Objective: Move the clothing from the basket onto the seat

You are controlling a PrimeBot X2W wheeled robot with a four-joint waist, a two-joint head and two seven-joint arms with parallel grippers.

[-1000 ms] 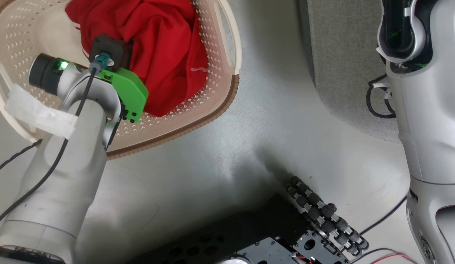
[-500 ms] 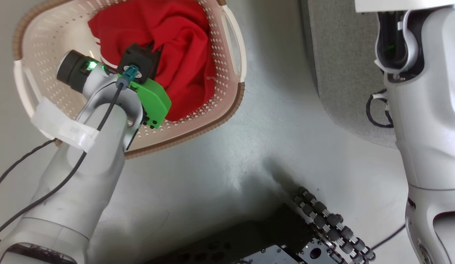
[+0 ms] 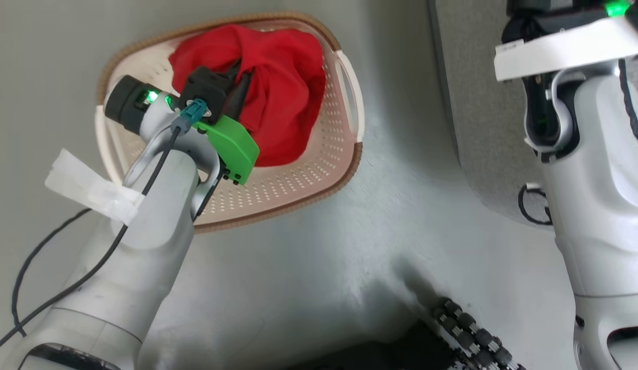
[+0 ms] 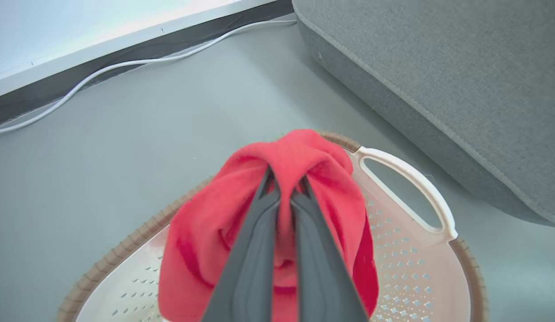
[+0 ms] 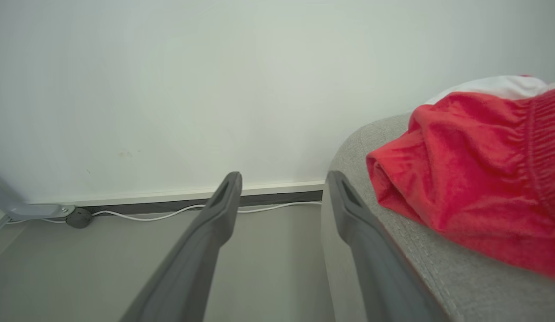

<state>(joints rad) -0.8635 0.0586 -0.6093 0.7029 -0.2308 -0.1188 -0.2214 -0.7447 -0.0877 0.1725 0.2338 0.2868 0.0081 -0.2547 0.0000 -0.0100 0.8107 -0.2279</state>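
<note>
While the left end effector (image 4: 286,178) was clamped shut on a fold of a red garment (image 4: 313,156), the fabric bunched up around its two dark fingers (image 4: 252,255) and draped down both sides of them. The garment hung over the cream laundry basket (image 3: 298,180), inside the outline of its brown braided rim (image 3: 277,211). Whether the lower folds touched the basket's perforated bottom could not be told. In the head view the gripped garment sat toward the far half of the basket, near the white side handle (image 3: 349,97) on the sofa's side. The basket stood on the grey floor (image 3: 324,267), just beside the rounded corner of the grey woven sofa (image 4: 438,67) but apart from it.

The right end effector (image 5: 281,179) was held wide open with nothing between its fingers, level with the sofa's edge and pointing toward a pale wall (image 5: 214,89). A second red garment (image 5: 474,179) with white trim lay crumpled on the sofa cushion, to the right of that end effector and not touching it. A white cable (image 5: 170,214) ran along the dark baseboard (image 5: 277,199) at the foot of the wall.
</note>
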